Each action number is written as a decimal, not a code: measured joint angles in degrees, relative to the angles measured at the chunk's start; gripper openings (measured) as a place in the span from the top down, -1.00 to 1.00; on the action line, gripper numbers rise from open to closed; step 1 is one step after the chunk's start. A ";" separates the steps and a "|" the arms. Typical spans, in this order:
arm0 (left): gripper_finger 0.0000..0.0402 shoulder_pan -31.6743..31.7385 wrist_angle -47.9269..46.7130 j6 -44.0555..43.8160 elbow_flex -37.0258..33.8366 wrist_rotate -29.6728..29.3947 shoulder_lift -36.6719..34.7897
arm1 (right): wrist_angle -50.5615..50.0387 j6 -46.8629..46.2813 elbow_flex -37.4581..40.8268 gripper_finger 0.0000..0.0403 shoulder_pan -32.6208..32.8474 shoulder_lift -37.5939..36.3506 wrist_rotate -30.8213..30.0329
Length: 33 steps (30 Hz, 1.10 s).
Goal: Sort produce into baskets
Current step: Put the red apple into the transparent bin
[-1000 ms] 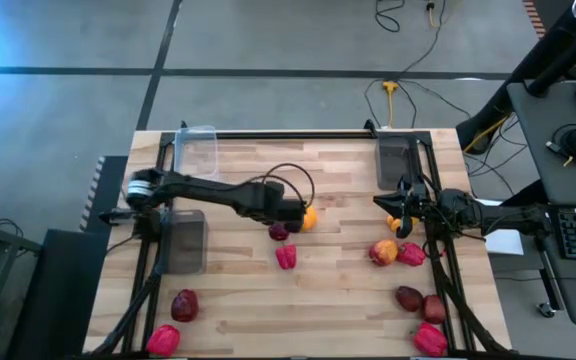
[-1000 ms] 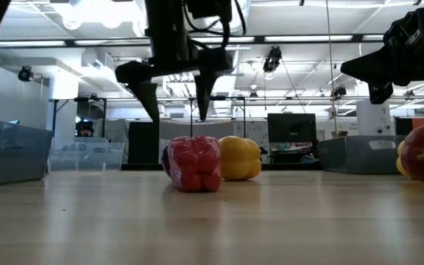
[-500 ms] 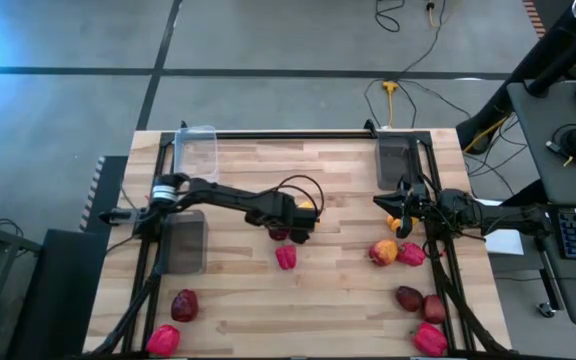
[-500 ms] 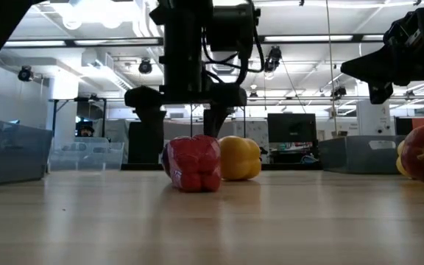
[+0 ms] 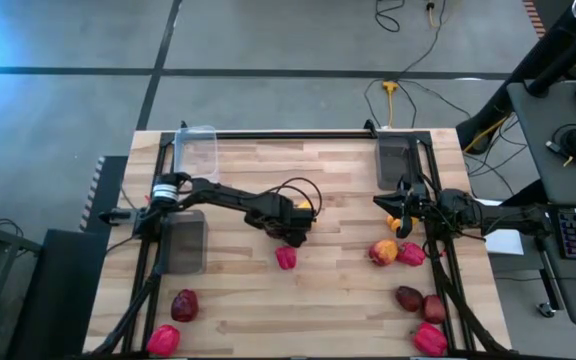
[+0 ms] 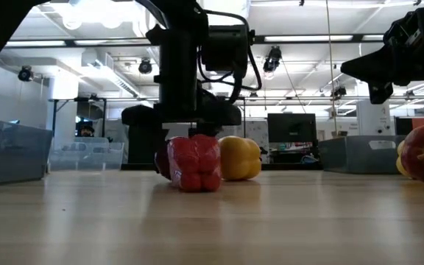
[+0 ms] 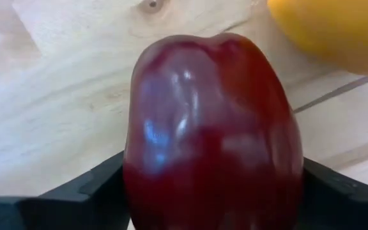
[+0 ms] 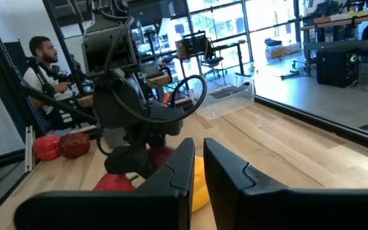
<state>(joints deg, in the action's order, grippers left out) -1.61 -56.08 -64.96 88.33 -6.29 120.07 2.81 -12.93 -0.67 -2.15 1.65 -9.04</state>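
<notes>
A dark maroon pepper [image 7: 213,134] rests on the wooden table near its middle. My left gripper [image 5: 290,233] stands over it, pointing down, with its fingers closed against the pepper's sides. A yellow pepper [image 5: 310,209] lies just beyond it and a bright red pepper [image 5: 286,258] just nearer. In the low view the red pepper [image 6: 195,163] hides most of the maroon one. My right gripper [image 8: 198,160] is shut on nothing and held level at the table's right side [image 5: 380,203]. My left gripper pinches the maroon pepper between its two fingers, one finger [image 7: 101,188] on one side and the other finger [image 7: 331,188] on the opposite side [image 7: 289,172]. The fingers come from above, pointing down. The pepper sits on the table.
Clear baskets stand at the far left [image 5: 198,150], the left edge [image 5: 185,242] and the far right [image 5: 396,162]. More produce lies at the right [image 5: 383,252] [image 5: 420,302] [image 5: 430,340] and at the near left [image 5: 184,305] [image 5: 163,340]. A person sits beyond the table [image 8: 43,54].
My left gripper has come down from above the peppers onto the maroon pepper, turning slightly as it sank, and its fingers now stand against the pepper's sides. The peppers have stayed where they were.
</notes>
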 joint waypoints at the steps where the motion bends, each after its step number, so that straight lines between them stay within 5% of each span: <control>1: -0.41 0.00 -0.49 0.57 -0.02 -0.06 -0.51 | 0.01 0.01 0.00 0.87 -0.01 0.00 0.00; 12: -0.42 6.69 -17.19 6.68 -2.88 -11.82 -15.64 | 0.02 0.00 0.00 0.87 0.00 0.00 0.00; 22: -0.43 32.21 -15.90 21.43 -15.62 -17.52 -30.74 | 0.00 0.00 0.00 0.87 -0.01 0.00 -0.01; 33: -0.43 53.73 -5.84 36.51 -18.18 -16.44 -28.35 | 0.02 0.00 0.00 0.87 -0.02 0.00 0.00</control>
<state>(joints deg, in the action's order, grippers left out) 52.12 -61.92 -28.45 70.16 -22.72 91.72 2.83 -12.93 -0.67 -2.17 1.65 -9.04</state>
